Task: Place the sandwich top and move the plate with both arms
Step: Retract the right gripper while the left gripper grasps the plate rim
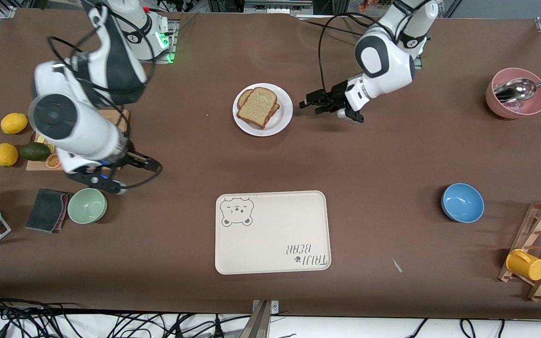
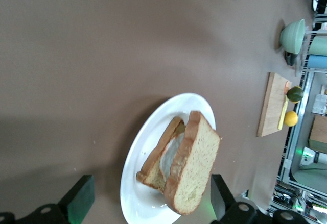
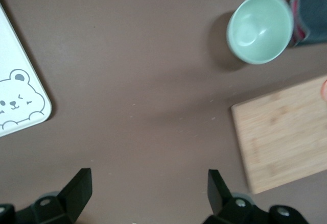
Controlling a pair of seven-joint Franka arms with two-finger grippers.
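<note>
The white plate (image 1: 283, 117) lies mid-table, toward the robots' bases. On it the sandwich top (image 1: 257, 107), a tan speckled slice with a brown crust, rests on a lower slice. In the left wrist view the sandwich top (image 2: 196, 168) leans over a white filling on the plate (image 2: 135, 178). My left gripper (image 1: 309, 108) hovers just beside the plate, toward the left arm's end, open, with nothing between its fingers (image 2: 76, 199). My right gripper (image 1: 141, 176) hangs open and empty over bare table by the green bowl, its fingers (image 3: 77, 189) wide apart.
A cream bear tray (image 1: 273, 232) lies nearer the front camera. A green bowl (image 1: 87, 205), dark cloth (image 1: 47, 210) and wooden board (image 3: 286, 132) with fruit are at the right arm's end. A blue bowl (image 1: 462, 203), pink bowl (image 1: 517, 105) and mug rack (image 1: 540, 249) are at the left arm's end.
</note>
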